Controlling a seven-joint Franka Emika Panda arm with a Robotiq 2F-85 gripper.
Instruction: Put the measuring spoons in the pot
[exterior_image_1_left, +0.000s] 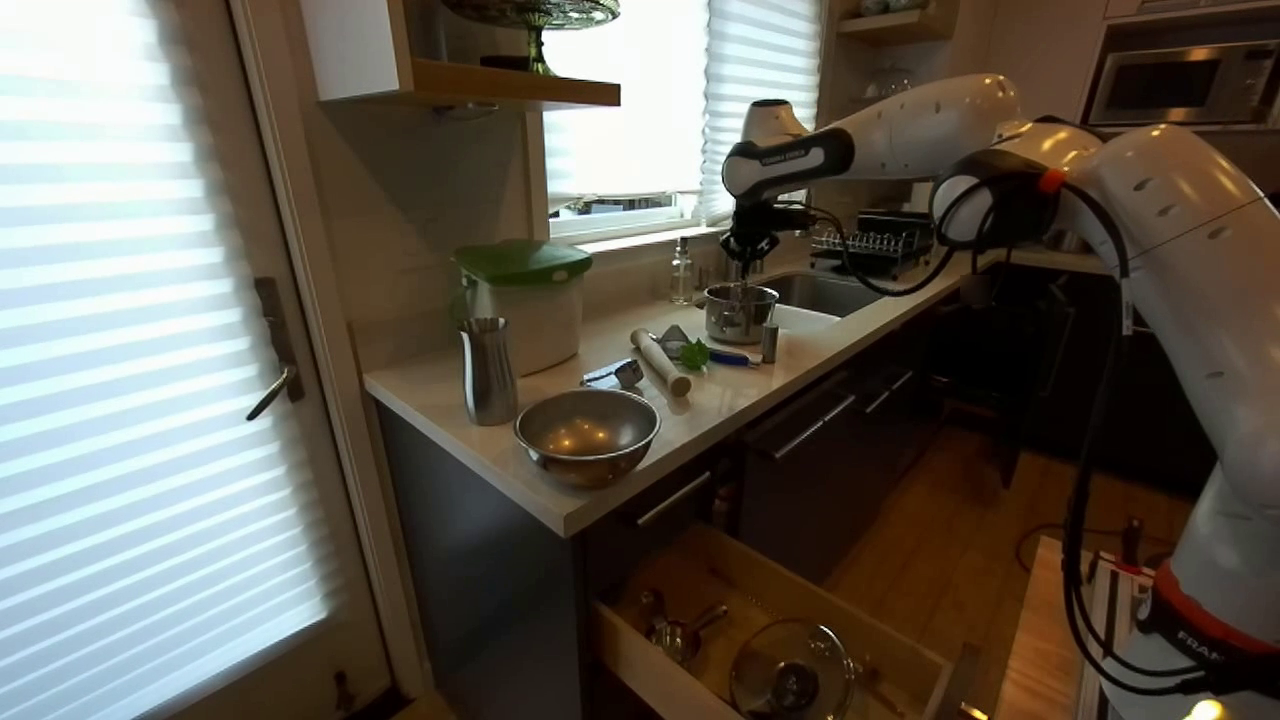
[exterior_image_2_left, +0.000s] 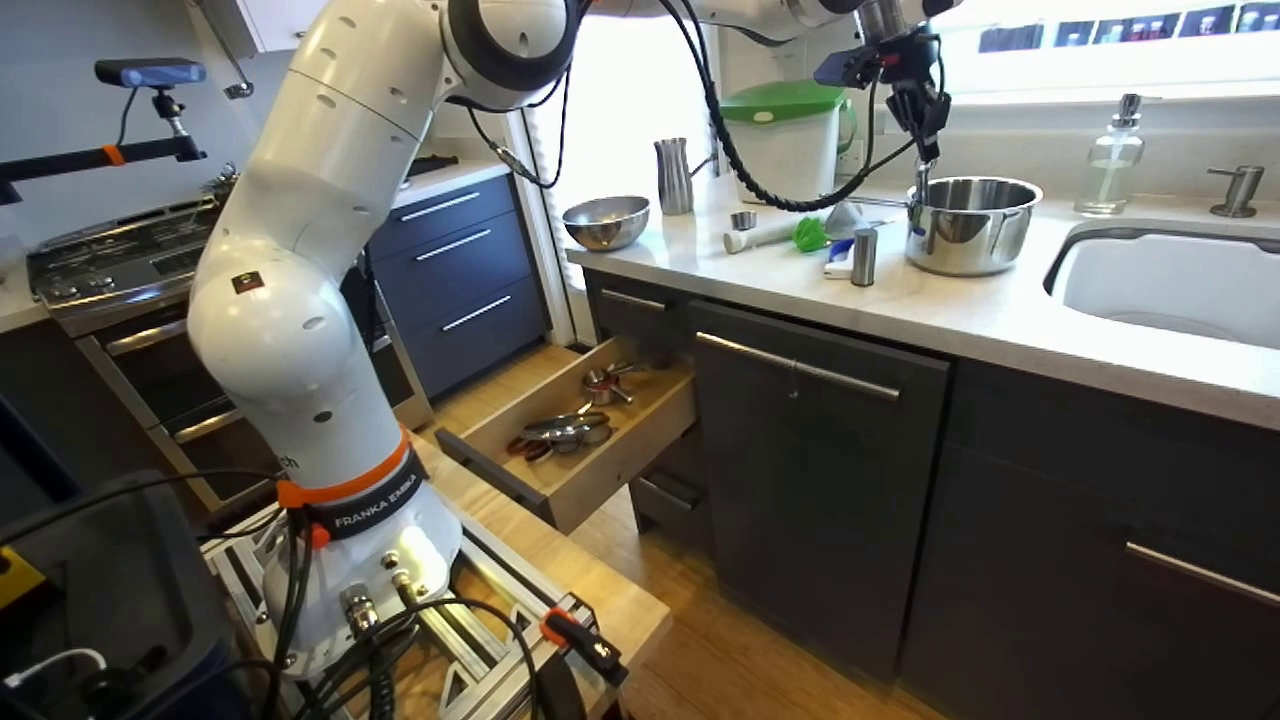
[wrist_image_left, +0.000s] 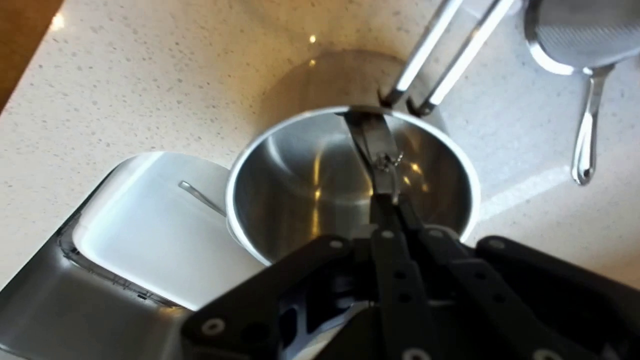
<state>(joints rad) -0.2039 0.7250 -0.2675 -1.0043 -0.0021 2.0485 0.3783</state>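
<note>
The measuring spoons are a slim dark metal strip joined by a small ring or chain near my fingertips. My gripper is shut on their joined end, and the spoons dangle below it. The shiny steel pot stands upright on the counter, directly below the gripper in an exterior view. In the wrist view the spoons lie across the pot opening, their far end at the rim near the handle. In an exterior view the spoons hang at the handle side of the pot; how deep is unclear.
Beside the pot are a small metal cylinder, a green utensil, a wooden pestle and a strainer. The steel bowl and canister stand farther along. The sink adjoins. A drawer is open below.
</note>
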